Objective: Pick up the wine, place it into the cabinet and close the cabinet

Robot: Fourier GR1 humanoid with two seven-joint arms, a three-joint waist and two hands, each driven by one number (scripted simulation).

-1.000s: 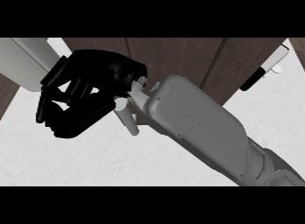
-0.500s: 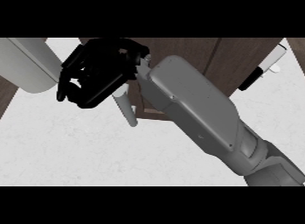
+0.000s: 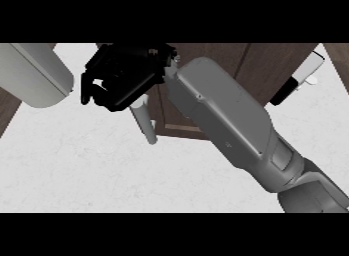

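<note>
Worktop (image 3: 73,170): pale and speckled, fills the lower view.

Right forearm (image 3: 229,120): grey, enters from the lower right and runs diagonally up-left across the cabinet door (image 3: 262,65), which is dark wood at the top centre.

Pale rounded body (image 3: 29,72) at the upper left; I cannot identify it.

Right hand (image 3: 125,75): black, at the end of the forearm, over the door's left edge and just above the upper end of the handle (image 3: 145,125), a light bar. Contact with the door or handle cannot be told. Nothing shows in the hand, and whether it is wide or closed cannot be told from this angle. Left hand: not seen.

Small black-and-white fitting (image 3: 302,80) at the upper right, unidentified.

Wine: not visible anywhere. It may be behind the door or the arm, but I cannot say which.

Handling, judged: glass bottle, so rigid, smooth, fairly heavy and breakable. Best taken round the body below the shoulder and kept upright.

Step, judged: the pose suits working the door, not carrying.
</note>
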